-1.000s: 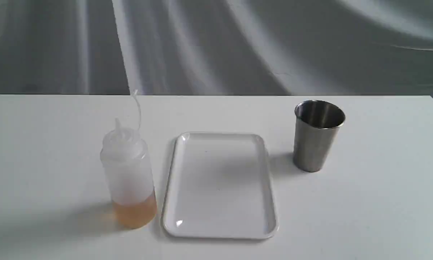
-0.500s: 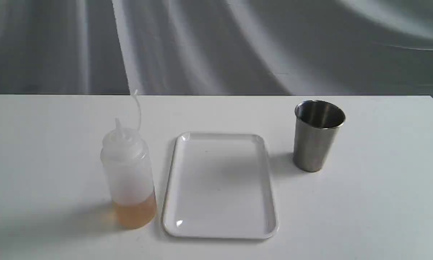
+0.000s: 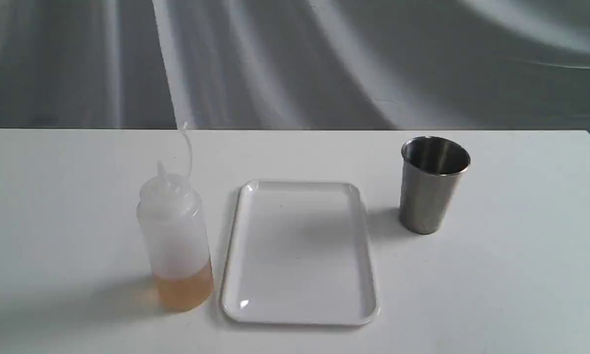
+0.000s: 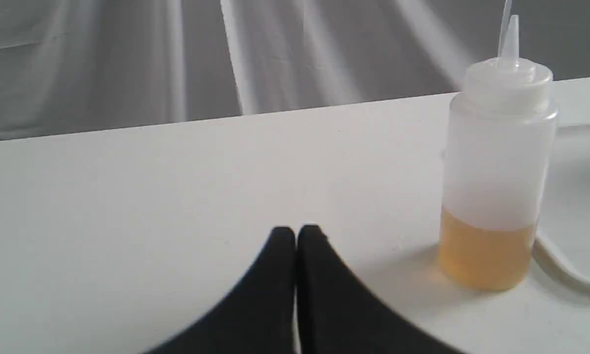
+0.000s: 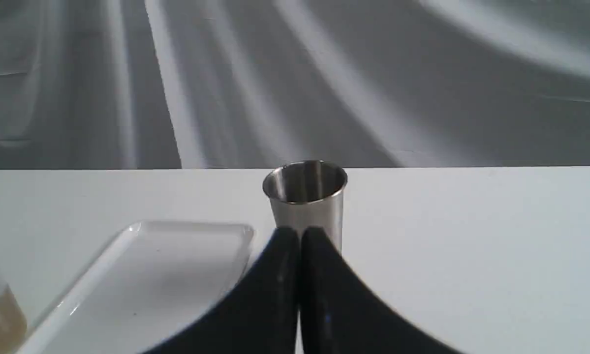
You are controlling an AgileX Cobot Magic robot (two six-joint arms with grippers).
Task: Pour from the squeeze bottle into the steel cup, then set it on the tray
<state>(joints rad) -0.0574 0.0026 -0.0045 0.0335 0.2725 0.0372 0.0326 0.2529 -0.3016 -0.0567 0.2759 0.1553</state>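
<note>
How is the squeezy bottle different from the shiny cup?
The squeeze bottle is cloudy see-through plastic; the steel cup is shiny grey metal. The squeeze bottle ends in a pointed nozzle; the steel cup has a wide open top. In the exterior view the squeeze bottle stands left of the tray, the steel cup right of it. Both stand upright on the white table.

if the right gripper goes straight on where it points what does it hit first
Most likely the steel cup, standing right ahead of the right gripper, jaws shut. Gap hard to judge.
</note>
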